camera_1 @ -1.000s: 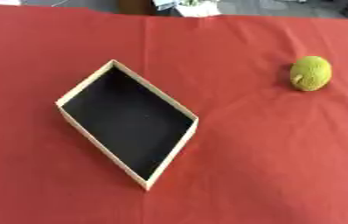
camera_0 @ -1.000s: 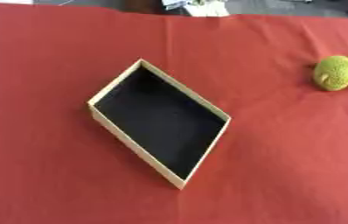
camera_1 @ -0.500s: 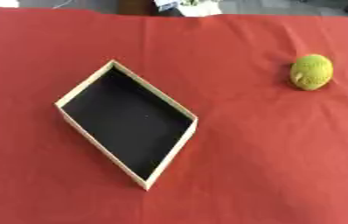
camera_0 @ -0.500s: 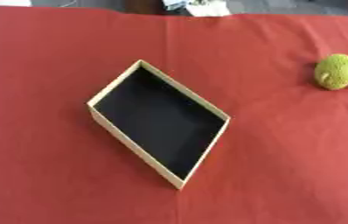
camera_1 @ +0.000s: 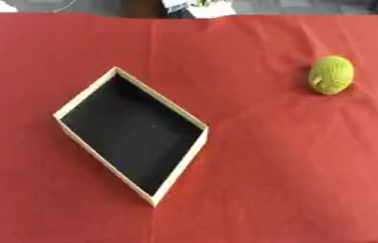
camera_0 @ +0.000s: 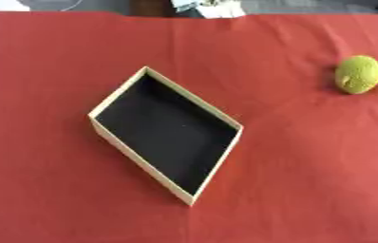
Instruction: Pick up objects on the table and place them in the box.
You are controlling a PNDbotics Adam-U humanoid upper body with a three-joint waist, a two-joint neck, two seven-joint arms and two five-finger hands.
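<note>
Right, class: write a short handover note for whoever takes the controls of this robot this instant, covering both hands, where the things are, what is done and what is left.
Hands: neither the left nor the right hand shows in either view.
Things: the box sits open on the red cloth, left of centre, turned like a diamond; its dark inside holds nothing. The yellow-green ball lies on the cloth to the far right, well apart from the box.
Done: nothing is in the box yet.
Left: pick up the ball, probably with the right hand as it lies on that side, and put it in the box.
</note>
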